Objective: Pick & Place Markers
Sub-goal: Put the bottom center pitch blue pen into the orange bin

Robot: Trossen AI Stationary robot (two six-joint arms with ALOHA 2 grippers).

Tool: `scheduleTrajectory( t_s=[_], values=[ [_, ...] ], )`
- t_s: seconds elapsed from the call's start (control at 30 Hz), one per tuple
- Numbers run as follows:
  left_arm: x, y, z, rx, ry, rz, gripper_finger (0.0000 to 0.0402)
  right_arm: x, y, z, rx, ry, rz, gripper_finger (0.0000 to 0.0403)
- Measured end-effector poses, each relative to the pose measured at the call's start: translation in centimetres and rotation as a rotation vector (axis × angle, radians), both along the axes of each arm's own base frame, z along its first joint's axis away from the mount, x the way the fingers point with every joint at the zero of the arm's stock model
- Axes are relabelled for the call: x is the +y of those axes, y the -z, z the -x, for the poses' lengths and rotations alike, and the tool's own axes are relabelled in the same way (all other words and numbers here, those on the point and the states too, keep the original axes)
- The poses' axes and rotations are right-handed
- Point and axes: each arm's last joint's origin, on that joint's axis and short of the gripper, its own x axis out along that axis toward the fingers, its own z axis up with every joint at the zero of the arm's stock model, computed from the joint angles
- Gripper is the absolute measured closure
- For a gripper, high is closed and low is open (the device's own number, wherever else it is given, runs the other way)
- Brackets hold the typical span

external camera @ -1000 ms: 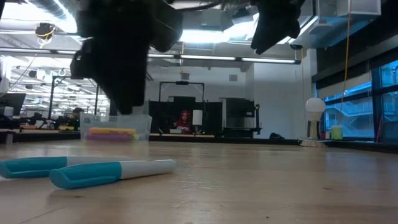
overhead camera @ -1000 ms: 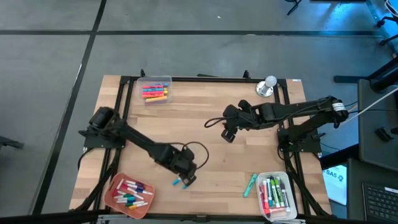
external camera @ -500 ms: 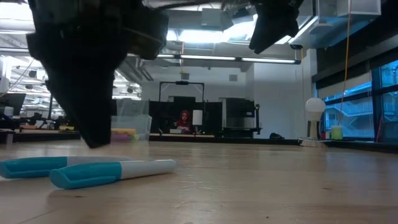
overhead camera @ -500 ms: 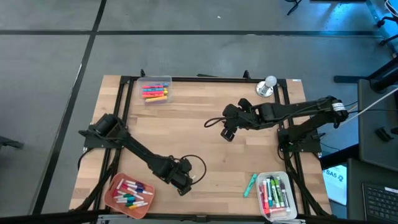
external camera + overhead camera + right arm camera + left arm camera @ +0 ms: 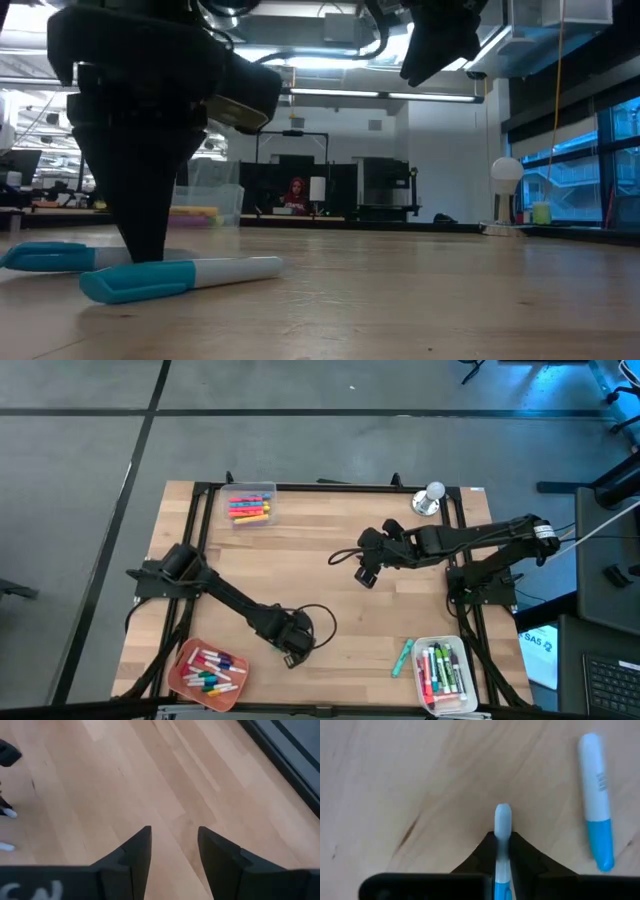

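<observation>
Markers lie at the near edge of the bench: in the low view a teal-capped marker [image 5: 180, 277] rests flat on the wood in front, and a second teal marker [image 5: 60, 257] lies just behind it, crossed by the dark mass of the left tool [image 5: 145, 255], which stands tip-down on the bench. The left wrist view shows the left tool's two fingers drawn in tight on either side of that second marker [image 5: 502, 845], its rounded end poking out past the fingertips; it looks pinched along its barrel, with the other marker [image 5: 596, 800] lying free just beside.

To do this step well, I judge the grip should be confirmed firm before any lift, since the barrel is thin and round and could roll or pivot between the fingers. A straight rise would clear the neighbouring marker without nudging it. From above, the left tool [image 5: 290, 650] sits between the orange tray of markers [image 5: 180, 672] near the bench's front and the open middle, so the carry to a container is probably short.

Farther off, the right tool [image 5: 366, 573] hangs over the bench's centre, well apart; its fingers [image 5: 135, 852] stand spread with bare wood between them, holding nothing. Beyond, a clear bin of markers [image 5: 250, 506] sits at the far edge.
</observation>
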Motion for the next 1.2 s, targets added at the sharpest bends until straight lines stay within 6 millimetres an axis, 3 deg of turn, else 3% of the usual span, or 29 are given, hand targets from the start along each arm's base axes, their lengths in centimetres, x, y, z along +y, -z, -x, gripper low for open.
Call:
scheduleTrajectory(
  t_s=[0.13,0.2,0.27,0.43,0.5,0.67,0.8,0.9,1.03,1.2],
  values=[
    [2.4,-2.3,1.6,0.125,0.015,-0.006,0.0375,0.0,0.0,0.0,-0.01,0.018,-0.015,0.0242],
    [3.2,-5.4,1.9,0.06,0.008,0.03,0.0371,0.0,0.0,-0.1,-0.021,0.024,-0.024,0.0242],
    [4.1,-8.2,3.9,0.11,0.038,0.017,0.0371,0.1,-0.1,-0.3,-0.047,0.028,-0.045,0.0242],
    [3.1,-14.2,8.0,0.014,0.219,0.183,0.0374,0.1,-0.5,-0.7,-0.117,0.038,-0.074,0.0242],
    [2.1,-15.3,9.5,-0.022,0.284,0.231,0.0368,0.2,-0.6,-0.9,-0.142,0.037,-0.08,0.0242],
    [-1.4,-15.5,12.0,-0.048,0.446,0.327,0.0344,0.2,-1.0,-1.3,-0.198,0.04,-0.087,0.0242],
    [-4.6,-13.0,13.1,-0.034,0.512,0.441,0.0329,0.2,-1.0,-1.3,-0.205,0.045,-0.092,0.0242],
    [-5.7,-11.2,13.7,-0.008,0.495,0.45,0.0312,0.2,-1.0,-1.3,-0.209,0.052,-0.098,0.0242],
    [-4.9,-10.4,13.1,0.013,0.375,0.421,0.0282,0.2,-1.0,-1.3,-0.209,0.052,-0.097,0.0242],
    [-1.9,-11.1,10.6,-0.122,0.214,0.291,0.0262,0.2,-1.2,-1.5,-0.223,0.034,-0.083,0.0242]
  ],
)
